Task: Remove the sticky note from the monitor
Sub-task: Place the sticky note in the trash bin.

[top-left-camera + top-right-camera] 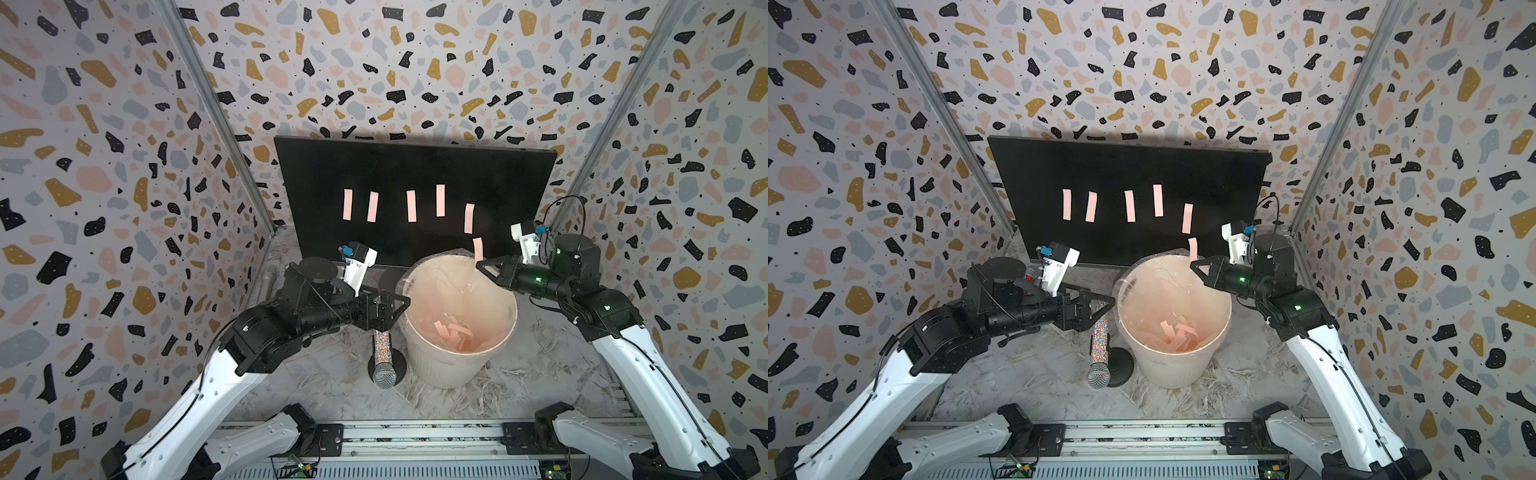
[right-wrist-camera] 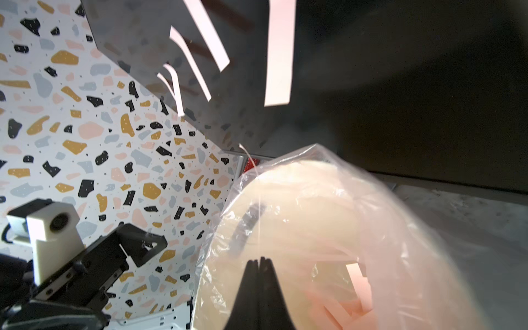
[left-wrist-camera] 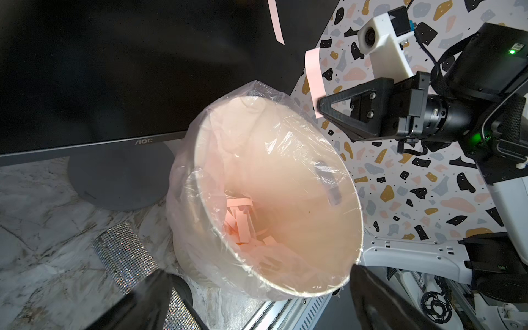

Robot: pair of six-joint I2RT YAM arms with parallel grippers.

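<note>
We are at the drop step. Our right gripper [image 1: 478, 265] is pinched shut on one pink note [image 1: 478, 248], holding it by its low end so it stands up just above the far rim of the bin [image 1: 440, 365]. So the note is off the monitor [image 1: 374, 166], which stands right behind the bin. In the right wrist view we see the note from its edge, like a thin line between the closed fingers [image 2: 251, 274]. Our left gripper [image 1: 401, 305] is wide open and holds nothing; it hangs just beside the bin, on the side away from the right gripper. Down in the bin lie other pink slips [image 1: 453, 334]. Behind the bin, five more strips [image 1: 411, 206] are stuck on the monitor. We think the next move is to bring the note more over the middle of the bin and then open the fingers. The note is light and sticky, so it may cling to a finger and not fall; a wipe on the bag [image 3: 183, 200] in the bin may help.
</note>
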